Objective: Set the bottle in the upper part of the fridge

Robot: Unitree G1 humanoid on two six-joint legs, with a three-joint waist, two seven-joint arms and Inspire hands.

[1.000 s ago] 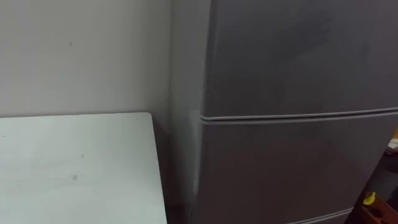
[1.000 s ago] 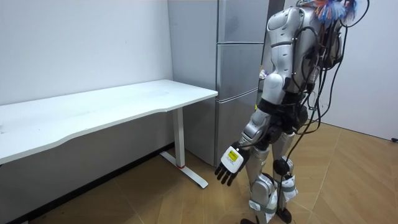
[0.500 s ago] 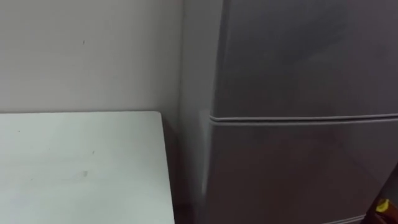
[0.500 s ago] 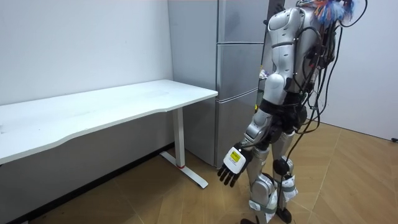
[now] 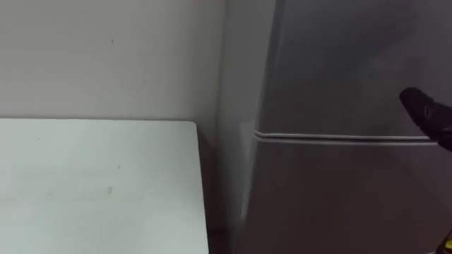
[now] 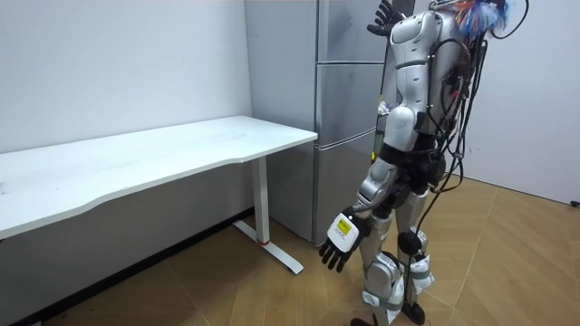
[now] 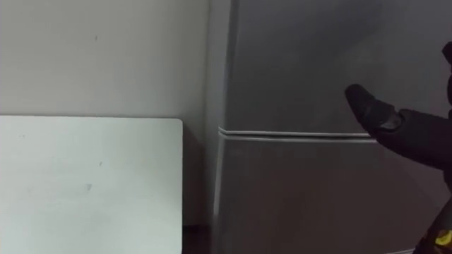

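Note:
A tall grey fridge [image 5: 353, 63] stands right in front of me, its upper and lower doors closed and meeting at a pale seam [image 7: 296, 135]. My right hand [image 7: 413, 132] is raised in front of the upper door near that seam. Its dark fingers are straight and hold nothing. The room view has this hand [image 6: 385, 14] up at the fridge's [image 6: 349, 109] top part, fingers spread. My left hand [image 6: 338, 243] hangs low beside my leg, open with nothing in it.
A white table [image 5: 92, 183] stands to my left against the pale wall, its end close to the fridge's side, with a narrow dark gap between them. In the room view the table [image 6: 163, 158] runs along the wall over wooden floor.
My right hand has risen into the eye views in front of the upper door. The eye picture has shifted, so the fridge sits further right. My left hand still hangs.

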